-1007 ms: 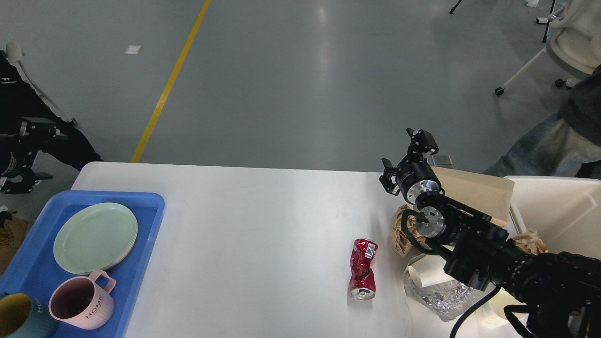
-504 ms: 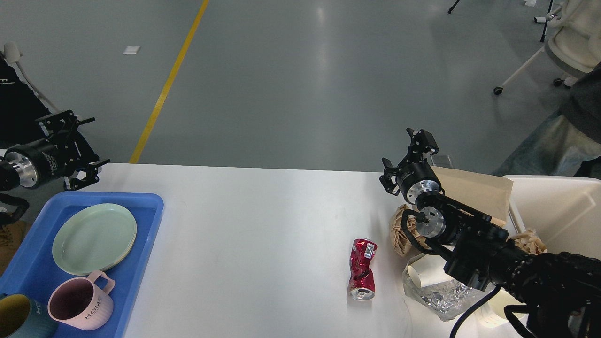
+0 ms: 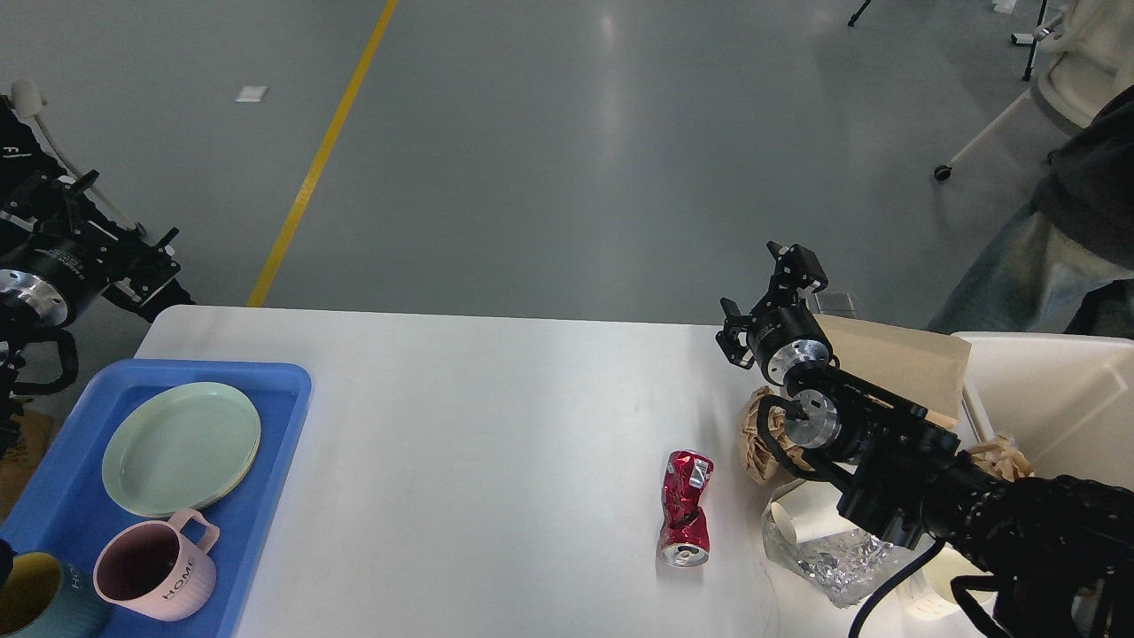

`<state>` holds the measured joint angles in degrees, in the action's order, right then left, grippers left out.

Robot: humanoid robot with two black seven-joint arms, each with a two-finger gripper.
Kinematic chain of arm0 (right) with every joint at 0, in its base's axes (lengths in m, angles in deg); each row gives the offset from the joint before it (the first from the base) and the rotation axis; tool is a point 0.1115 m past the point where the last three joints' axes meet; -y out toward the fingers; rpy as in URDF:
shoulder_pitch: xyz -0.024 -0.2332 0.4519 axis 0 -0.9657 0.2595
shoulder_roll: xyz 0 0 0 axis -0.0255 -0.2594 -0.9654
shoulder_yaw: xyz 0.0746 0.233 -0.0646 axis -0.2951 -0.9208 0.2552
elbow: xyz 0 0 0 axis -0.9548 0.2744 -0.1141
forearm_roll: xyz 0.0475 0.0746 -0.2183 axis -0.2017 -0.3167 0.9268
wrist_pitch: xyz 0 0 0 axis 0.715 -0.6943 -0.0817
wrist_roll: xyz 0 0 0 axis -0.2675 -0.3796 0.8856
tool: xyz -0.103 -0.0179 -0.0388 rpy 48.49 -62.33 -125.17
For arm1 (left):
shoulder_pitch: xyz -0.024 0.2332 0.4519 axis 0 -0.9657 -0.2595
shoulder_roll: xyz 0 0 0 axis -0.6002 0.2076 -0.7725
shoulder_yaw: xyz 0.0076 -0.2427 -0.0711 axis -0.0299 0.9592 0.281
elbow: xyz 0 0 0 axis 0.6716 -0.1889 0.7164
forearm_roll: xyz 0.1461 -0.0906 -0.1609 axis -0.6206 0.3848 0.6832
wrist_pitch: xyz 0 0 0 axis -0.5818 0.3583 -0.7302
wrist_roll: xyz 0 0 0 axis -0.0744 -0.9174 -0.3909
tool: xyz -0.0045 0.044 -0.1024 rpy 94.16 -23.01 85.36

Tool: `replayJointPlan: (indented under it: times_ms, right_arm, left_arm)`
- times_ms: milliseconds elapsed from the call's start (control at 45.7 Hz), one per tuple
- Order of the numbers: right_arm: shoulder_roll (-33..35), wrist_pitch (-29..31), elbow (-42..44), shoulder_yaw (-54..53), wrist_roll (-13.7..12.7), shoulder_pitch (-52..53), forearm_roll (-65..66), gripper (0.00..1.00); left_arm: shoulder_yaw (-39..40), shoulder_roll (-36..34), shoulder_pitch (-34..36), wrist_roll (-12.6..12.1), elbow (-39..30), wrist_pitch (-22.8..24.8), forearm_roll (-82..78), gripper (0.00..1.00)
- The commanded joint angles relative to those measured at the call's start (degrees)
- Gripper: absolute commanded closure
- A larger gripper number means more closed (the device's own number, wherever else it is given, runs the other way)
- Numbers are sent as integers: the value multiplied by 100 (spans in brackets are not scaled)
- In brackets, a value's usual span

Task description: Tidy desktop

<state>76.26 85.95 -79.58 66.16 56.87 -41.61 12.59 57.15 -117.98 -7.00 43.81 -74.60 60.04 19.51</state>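
**Crowding the two ends of a white desktop**

Spreading across the lower part of the view, the desktop is a large white slab with rounded corners, its far edge against grey floor; its middle is bare white surface. At the right end a beige bin stands at the desk's right edge, a flat piece of brown cardboard leaning just beside its near wall. At the left end a blue tray reaches the desk's near-left corner; it carries a stack of pale green plates, a pink mug marked HOME nearer the front edge, and a teal mug cut by the view's corner. Near the right edge lie crumpled brown paper, a clear plastic wrapper with a white paper cup in it, and, just left of these and apart from them, a crushed red can on its side. The right gripper hovers over the far-right part of the desk, fingers spread and holding nothing; the left gripper hangs beyond the far-left corner, off the desk, its dark fingers too muddled to tell whether spread or closed.
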Motion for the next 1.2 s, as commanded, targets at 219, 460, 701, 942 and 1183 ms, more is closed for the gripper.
replayJointPlan:
  times_ms: [219,460,701,942,1183]
  right_arm:
    - [0,0,0,0,0,0,-1,0]
    - [0,0,0,0,0,0,-1,0]
    - [0,0,0,0,0,0,-1,0]
    - [0,0,0,0,0,0,-1,0]
    - [0,0,0,0,0,0,-1,0]
  left_arm:
    - [29,-64,-68,1,-1,-75,-4,3]
    - [38,-64,-68,1,-1,-67,-13,3]
    - [47,-29,-68,1,-1,-67,-13,3]
    - [38,-29,-77,10,-1,4,-4,3]
    - [-23,59,-235,528,-1,4,-13,3]
